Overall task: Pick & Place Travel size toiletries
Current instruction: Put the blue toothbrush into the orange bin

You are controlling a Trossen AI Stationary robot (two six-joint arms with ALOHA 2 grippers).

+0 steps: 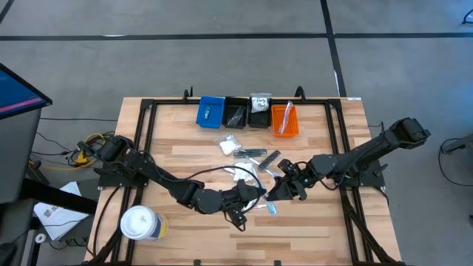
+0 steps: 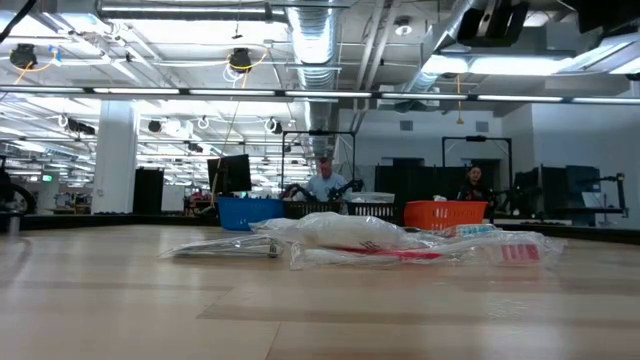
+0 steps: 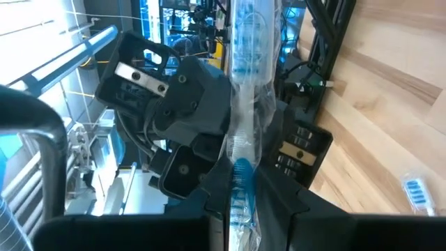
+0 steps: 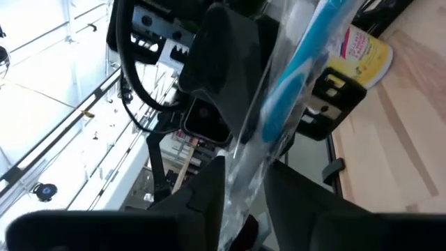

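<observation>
two grippers meet over the middle of the table, and both are at one brush in a clear wrapper. the left gripper is clamped on it, with the blue bristle end right between its jaws and the long part sticking out past the tips. the right gripper faces the left one, and its jaws are closing on the wrapper too, with the blue handle running out beyond them.

i think this is a hand-over, from one arm to the other. to do it well, i would check that the right jaws pinch the hard brush and not just the loose wrapper, because the wrapper is slippy and could slide out. only then would i let the left jaws go. i would open them slowly and pull straight back, so nothing drags the brush sideways.

one more brush lies on the wood below the jaws, off to one side. i would stay high so i don't knock it. the pile of other bits is right under and beside the jaws.
</observation>
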